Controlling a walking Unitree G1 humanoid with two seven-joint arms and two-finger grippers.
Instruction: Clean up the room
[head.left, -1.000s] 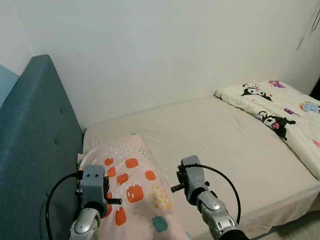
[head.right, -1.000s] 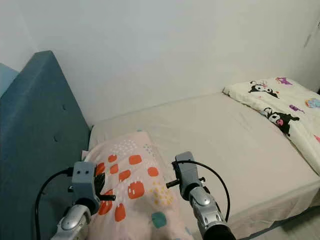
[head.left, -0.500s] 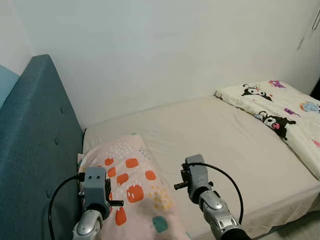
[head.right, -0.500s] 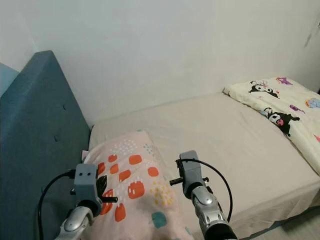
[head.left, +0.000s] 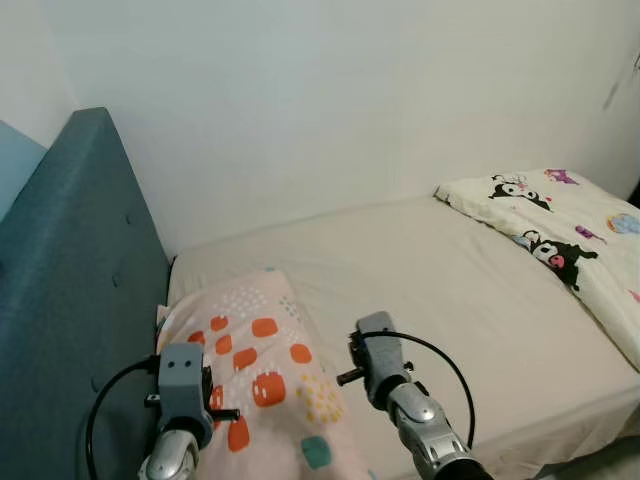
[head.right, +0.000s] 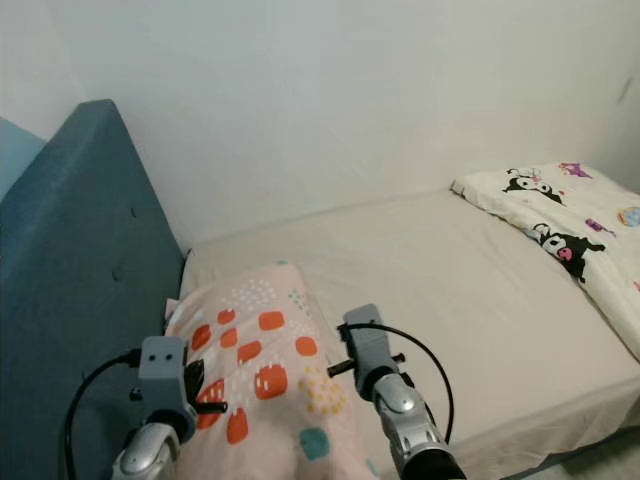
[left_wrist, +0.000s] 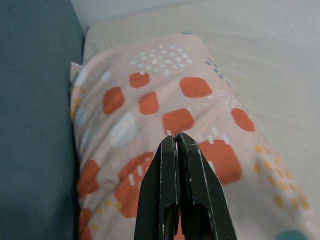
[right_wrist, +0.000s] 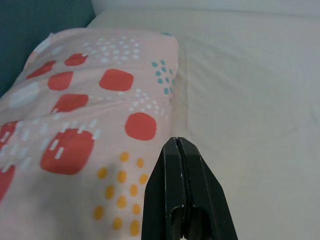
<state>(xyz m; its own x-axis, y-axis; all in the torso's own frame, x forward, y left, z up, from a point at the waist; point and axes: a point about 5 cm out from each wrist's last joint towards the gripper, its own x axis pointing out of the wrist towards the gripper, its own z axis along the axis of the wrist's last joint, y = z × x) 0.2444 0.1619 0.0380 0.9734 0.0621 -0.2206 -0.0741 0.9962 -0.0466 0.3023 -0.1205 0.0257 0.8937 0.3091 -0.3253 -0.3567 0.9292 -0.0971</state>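
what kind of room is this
Most likely a bedroom: a bed with a beige sheet, a padded teal headboard, a pink spotted pillow and a cartoon-print blanket.

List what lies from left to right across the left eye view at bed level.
Teal headboard → patterned pillow → bare mattress sheet → cartoon-print blanket.

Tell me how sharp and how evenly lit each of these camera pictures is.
Left and right eye views: soft, even light, no glare, mildly grainy, the pink pillow with orange blotches and the cream cartoon-print blanket readable. Left wrist view: the left gripper, jaws shut, is sharp; the pillow's near end blurs. Right wrist view: the right gripper, jaws shut, is crisp; the beige bedsheet looks pale, slightly washed out.
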